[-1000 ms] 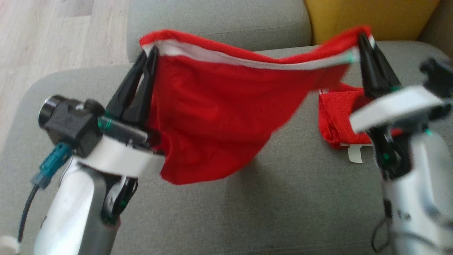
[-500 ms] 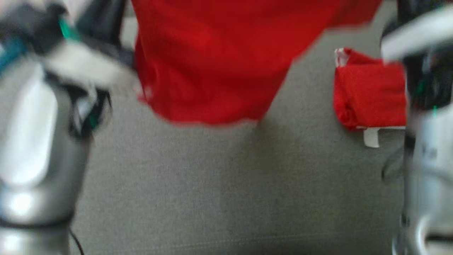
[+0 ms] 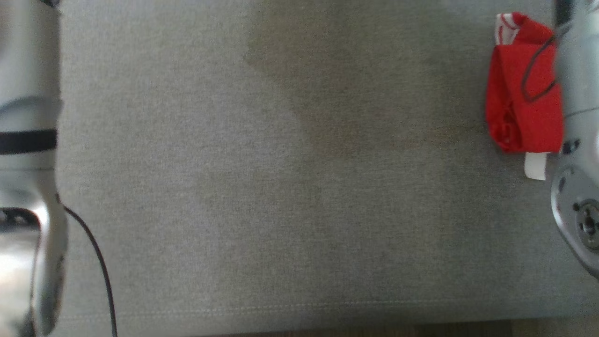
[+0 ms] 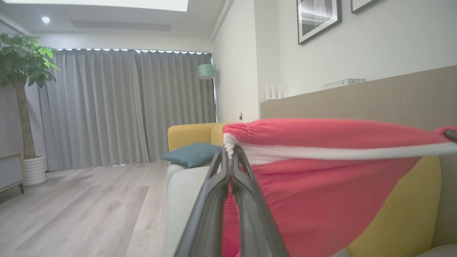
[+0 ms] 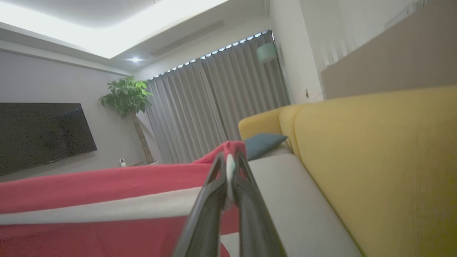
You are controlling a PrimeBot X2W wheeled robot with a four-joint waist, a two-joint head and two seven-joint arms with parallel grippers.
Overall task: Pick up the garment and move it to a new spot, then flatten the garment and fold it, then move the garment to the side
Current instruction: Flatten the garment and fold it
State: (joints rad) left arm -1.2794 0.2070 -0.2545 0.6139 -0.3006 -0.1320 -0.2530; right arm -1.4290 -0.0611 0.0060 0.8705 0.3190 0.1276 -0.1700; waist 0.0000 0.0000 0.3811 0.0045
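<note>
The garment [image 4: 321, 189] is red with a white band along its top edge. It hangs stretched in the air between my two grippers. In the left wrist view my left gripper [image 4: 230, 152] is shut on one end of the white band. In the right wrist view my right gripper [image 5: 230, 159] is shut on the other end, with the garment [image 5: 89, 189] running off to the left. The right gripper's tip [image 4: 450, 135] shows at the far end in the left wrist view. The head view holds my pale left forearm [image 3: 28, 140] and right forearm [image 3: 578, 131].
A second, folded red garment [image 3: 517, 107] with a white tag lies on the grey sofa seat [image 3: 281, 187] at the right, beside my right forearm. A yellow sofa back [image 5: 375, 160] and a teal cushion [image 4: 191, 154] stand beyond. A black cable [image 3: 100, 267] hangs at lower left.
The head camera has swung down over the seat, so the held garment and both grippers have left its top edge. The folded red garment has not moved on the cushion.
</note>
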